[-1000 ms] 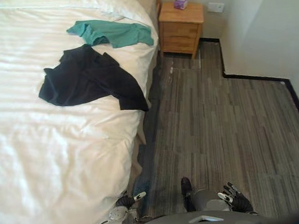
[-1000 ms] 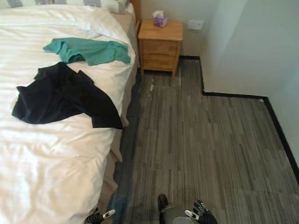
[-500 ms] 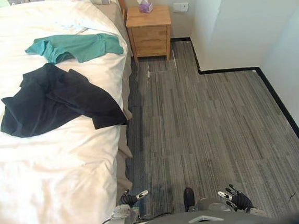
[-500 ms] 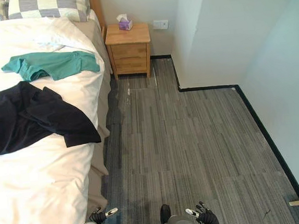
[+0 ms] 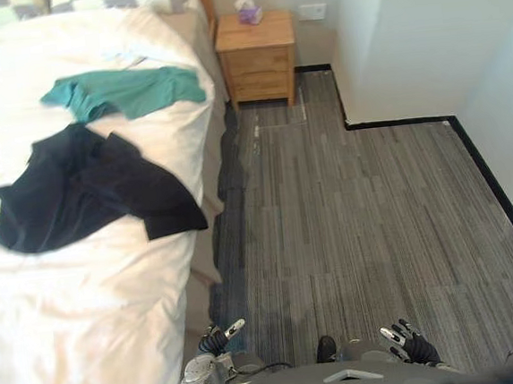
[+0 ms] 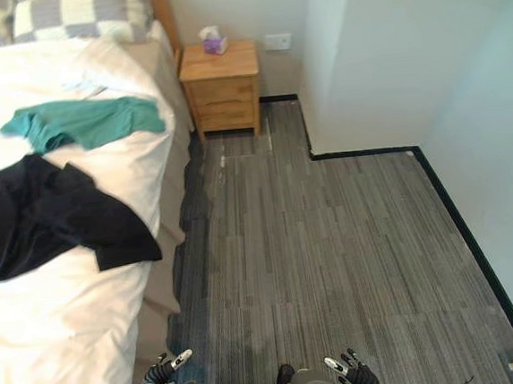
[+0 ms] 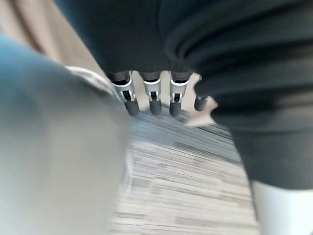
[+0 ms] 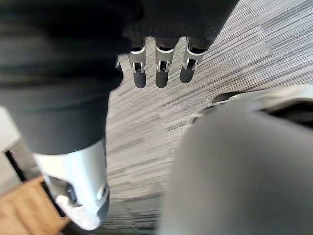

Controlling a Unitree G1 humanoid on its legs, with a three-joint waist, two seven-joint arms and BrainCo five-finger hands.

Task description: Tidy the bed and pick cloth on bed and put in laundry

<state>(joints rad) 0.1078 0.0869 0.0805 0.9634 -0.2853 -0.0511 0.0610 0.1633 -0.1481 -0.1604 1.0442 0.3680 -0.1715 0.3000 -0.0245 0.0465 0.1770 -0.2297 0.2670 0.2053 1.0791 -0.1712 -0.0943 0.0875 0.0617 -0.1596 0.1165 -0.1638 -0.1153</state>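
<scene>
A black garment [image 5: 85, 184] lies crumpled on the white bed [image 5: 61, 326], one corner reaching the bed's right edge. A teal garment [image 5: 126, 89] lies spread farther up, towards the pillows. My left hand [image 5: 217, 339] hangs low beside the bed's near corner, fingers [image 7: 153, 98] straight and holding nothing. Over the floor at the bottom right, my right hand [image 5: 412, 345] hangs with relaxed fingers [image 8: 161, 68] and holds nothing. Both hands are far from the clothes.
A wooden nightstand [image 5: 258, 53] with a tissue box [image 5: 247, 11] stands against the far wall beside the bed. Checked pillows [image 6: 61, 16] lie at the headboard. Grey striped floor [image 5: 367, 218] stretches to the right, bounded by white walls with black skirting [image 5: 489, 181].
The camera has shifted, so the bed and nightstand sit slightly lower and further left in the picture. Both hands stay low at my sides, empty as before.
</scene>
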